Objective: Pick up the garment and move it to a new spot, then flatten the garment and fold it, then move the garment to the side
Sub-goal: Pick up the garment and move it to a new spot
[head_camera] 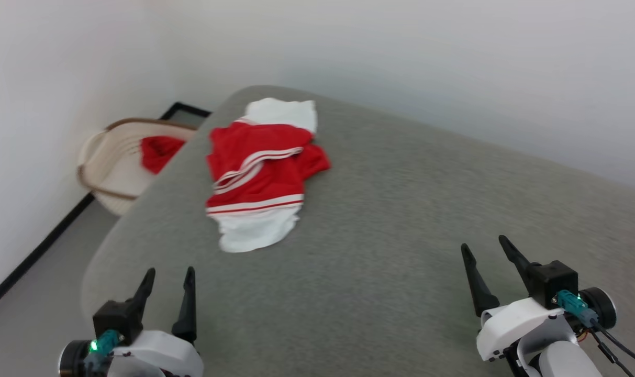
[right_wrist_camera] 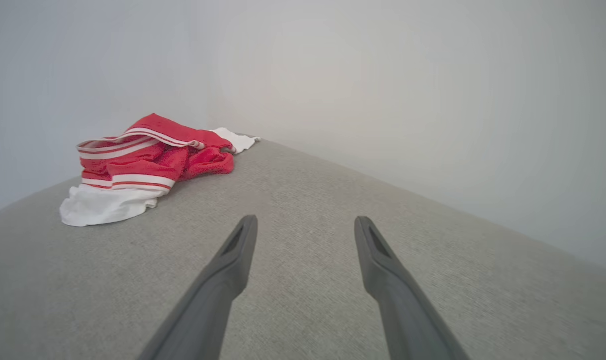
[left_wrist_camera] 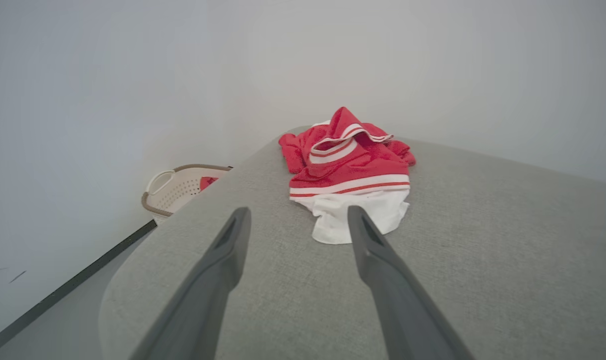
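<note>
The garment lies crumpled on the far left part of a grey padded table, red with white sleeves and striped trim. It also shows in the left wrist view as the garment and in the right wrist view as the garment. My left gripper hovers open near the table's front left, well short of the cloth. My right gripper stands open at the front right, far from it. Nothing is between either pair of fingers, as the left gripper and right gripper show.
A cream laundry basket with a red cloth inside sits on the floor beyond the table's left edge, against the white wall. A dark baseboard runs along the floor at left. The table's edge curves round at the front left.
</note>
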Robot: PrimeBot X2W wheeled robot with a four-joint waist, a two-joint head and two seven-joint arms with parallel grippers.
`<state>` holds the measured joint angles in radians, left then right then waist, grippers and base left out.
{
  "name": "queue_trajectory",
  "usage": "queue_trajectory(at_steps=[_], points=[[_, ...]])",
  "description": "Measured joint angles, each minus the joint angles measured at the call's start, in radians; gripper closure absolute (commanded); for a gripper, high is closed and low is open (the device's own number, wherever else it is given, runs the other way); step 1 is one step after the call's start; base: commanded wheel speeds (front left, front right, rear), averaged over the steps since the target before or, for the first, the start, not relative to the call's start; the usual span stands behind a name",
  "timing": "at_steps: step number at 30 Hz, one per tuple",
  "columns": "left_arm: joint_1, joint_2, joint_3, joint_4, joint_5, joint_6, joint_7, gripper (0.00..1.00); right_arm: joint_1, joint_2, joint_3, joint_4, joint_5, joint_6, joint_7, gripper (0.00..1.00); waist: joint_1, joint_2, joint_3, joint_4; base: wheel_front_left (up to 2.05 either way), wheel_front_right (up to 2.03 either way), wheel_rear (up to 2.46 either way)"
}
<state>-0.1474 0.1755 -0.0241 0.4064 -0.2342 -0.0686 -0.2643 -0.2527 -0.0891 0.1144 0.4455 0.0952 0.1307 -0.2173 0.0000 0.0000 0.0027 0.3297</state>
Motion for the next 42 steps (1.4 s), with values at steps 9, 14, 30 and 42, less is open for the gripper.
queue_trajectory(at_steps=[9,14,30,42], points=[[0.075,-0.031,0.091,-0.088,-0.016,0.044,0.0,0.0,-0.116,0.006,0.146,0.043,0.031,0.0,0.002,0.0,0.0,0.0,0.016,0.171,0.0,0.0,0.0],[0.122,-0.055,0.156,-0.152,-0.03,0.059,0.0,0.0,-0.2,0.007,0.238,0.107,0.067,0.0,-0.003,0.0,0.0,0.0,0.058,0.204,-0.05,-0.05,-0.05],[0.03,-0.028,0.079,-0.115,0.045,-0.016,0.011,0.0,-0.233,-0.036,0.247,0.182,0.136,0.0,-0.043,0.0,0.0,0.0,0.089,0.209,-0.05,-0.05,-0.05],[-0.549,0.19,-0.23,0.225,-0.101,-0.062,0.081,0.0,-0.23,-0.041,0.168,0.043,0.024,0.0,-0.018,0.0,0.0,0.0,0.147,0.103,0.0,0.0,0.0]])
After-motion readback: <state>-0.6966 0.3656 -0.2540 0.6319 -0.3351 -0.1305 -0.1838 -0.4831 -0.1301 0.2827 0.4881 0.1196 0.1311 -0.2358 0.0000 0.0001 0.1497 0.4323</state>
